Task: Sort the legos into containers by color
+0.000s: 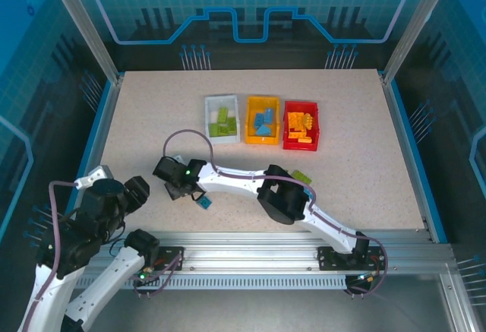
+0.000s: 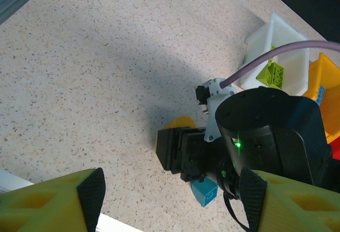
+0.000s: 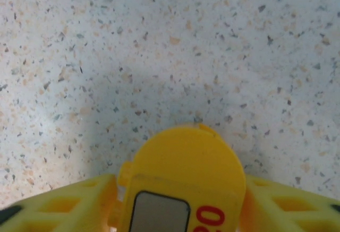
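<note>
At the near left corner of the bench (image 1: 152, 112) the left tool (image 2: 171, 189) hangs with its fingers wide apart and nothing between them. Just to its right, the right tool (image 3: 178, 203) is low on the bench, its two fingers pressed against both sides of a rounded orange-yellow lego (image 3: 183, 163) that rests on the surface. A blue lego (image 1: 203, 203) lies loose just beside that tool.

Further back stand the three bins in a row:
- the white bin (image 1: 222, 140) holds green legos (image 1: 223, 123)
- the orange-yellow bin (image 1: 262, 142) holds blue legos (image 1: 263, 121)
- the red bin (image 1: 300, 148) holds orange-yellow legos (image 1: 301, 124)

Most of the sorting looks done, with four pieces still out: the gripped one, two blue ones, and a green lego (image 1: 301, 175) near the front of the red bin.

The right arm (image 1: 250, 180) stretches across the near bench, its elbow right beside the green lego, and its purple cable (image 1: 190, 136) loops toward the white bin. Both could crowd a reach by the left arm
</note>
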You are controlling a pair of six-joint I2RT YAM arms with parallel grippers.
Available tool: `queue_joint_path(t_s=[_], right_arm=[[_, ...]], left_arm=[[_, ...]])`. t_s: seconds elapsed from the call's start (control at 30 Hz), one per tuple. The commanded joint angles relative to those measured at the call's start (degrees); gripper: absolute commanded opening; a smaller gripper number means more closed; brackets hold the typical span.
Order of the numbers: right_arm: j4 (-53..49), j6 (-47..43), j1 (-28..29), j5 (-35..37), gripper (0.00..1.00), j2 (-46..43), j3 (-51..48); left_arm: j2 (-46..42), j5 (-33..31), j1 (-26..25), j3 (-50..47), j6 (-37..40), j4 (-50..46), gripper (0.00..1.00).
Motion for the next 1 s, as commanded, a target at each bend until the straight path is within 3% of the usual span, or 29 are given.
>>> queue_joint_path(t_s=[0.0, 0.17, 0.33, 0.5, 0.6, 0.8, 0.97], right_arm=[[-3.1, 0.5, -1.4, 0.6, 0.47, 2.2, 2.2], [-2.2, -0.2, -1.4, 1.0, 0.31, -2.9, -0.7], [4.0, -0.8, -3.0, 6.5, 0.30, -23.0, -18.9], [4.7, 0.6, -11.9, 7.6, 0.30, -42.7, -38.1], [4.8, 0.2, -20.5, 6.3, 0.30, -50.2, -46.2], [3.2, -3.3, -38.0, 1.8, 0.31, -52.6, -49.2], [-0.6, -5.0, -45.3, 1.7, 0.31, -43.5, -42.6]], left_arm=[[-1.0, 0.9, 0.2, -1.1, -1.5, -1.0, 0.72], [-0.8, 5.6, 0.2, -1.7, -0.2, 2.0, 0.72], [2.6, 16.9, 0.2, -4.0, 0.2, 11.7, 0.72], [10.9, 26.8, -0.3, -6.1, -2.4, 27.4, 0.71], [18.4, 26.1, -5.3, -5.3, -2.8, 35.4, 0.72], [37.4, 18.7, -21.3, 2.5, 1.6, 45.7, 0.72], [47.9, 19.7, -24.9, 5.7, 1.5, 51.5, 0.73]])
